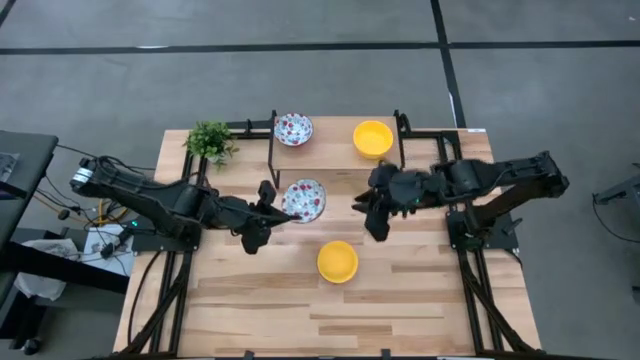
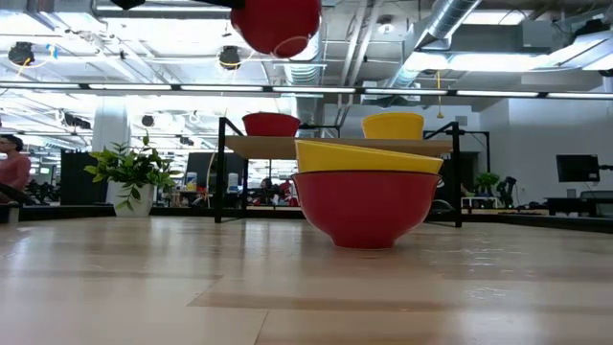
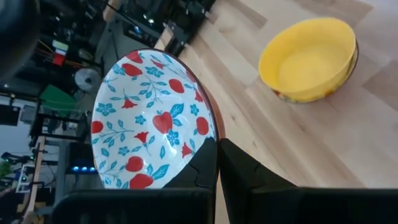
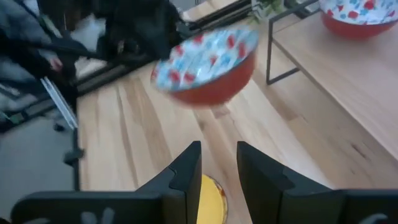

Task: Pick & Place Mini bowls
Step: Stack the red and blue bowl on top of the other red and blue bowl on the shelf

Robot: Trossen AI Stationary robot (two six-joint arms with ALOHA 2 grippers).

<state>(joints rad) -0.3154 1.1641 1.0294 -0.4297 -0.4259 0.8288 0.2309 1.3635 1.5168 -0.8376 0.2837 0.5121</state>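
1. Floral bowl [image 1: 304,200] held off the table by the left gripper [image 1: 268,203], near the table's middle; fingers pinch its rim, one inside and one outside. The left wrist view shows the bowl [image 3: 152,121] somewhat tilted, its open face still mostly up; round, so no long axis.
2. In the low view this bowl [image 2: 277,24] hangs high above the tabletop, red underside showing.
3. Yellow bowl [image 1: 338,261] sits slightly tilted inside a floral bowl on the table just nearer than the held bowl, mouth up; red outside of the lower bowl, yellow bowl above it in the low view [image 2: 369,192].
4. Two more bowls on a raised shelf [image 1: 330,150] at the far side: a third floral bowl [image 1: 293,128] to the left, a second yellow bowl [image 1: 373,138] to the right, both upright.
5. Right gripper [image 1: 371,215] hovers right of the held bowl, apart from it, holding nothing; fingers a narrow gap apart in the right wrist view [image 4: 218,163].
6. Potted plant [image 1: 210,141] at the far left corner.
7. Table [image 1: 420,310]: pale wood planks; the near half lies open, dark frame rails along both side edges.
8. Room beyond: grey floor, exposed ducts and strip lights overhead; a person [image 2: 11,172] at far left in the low view.
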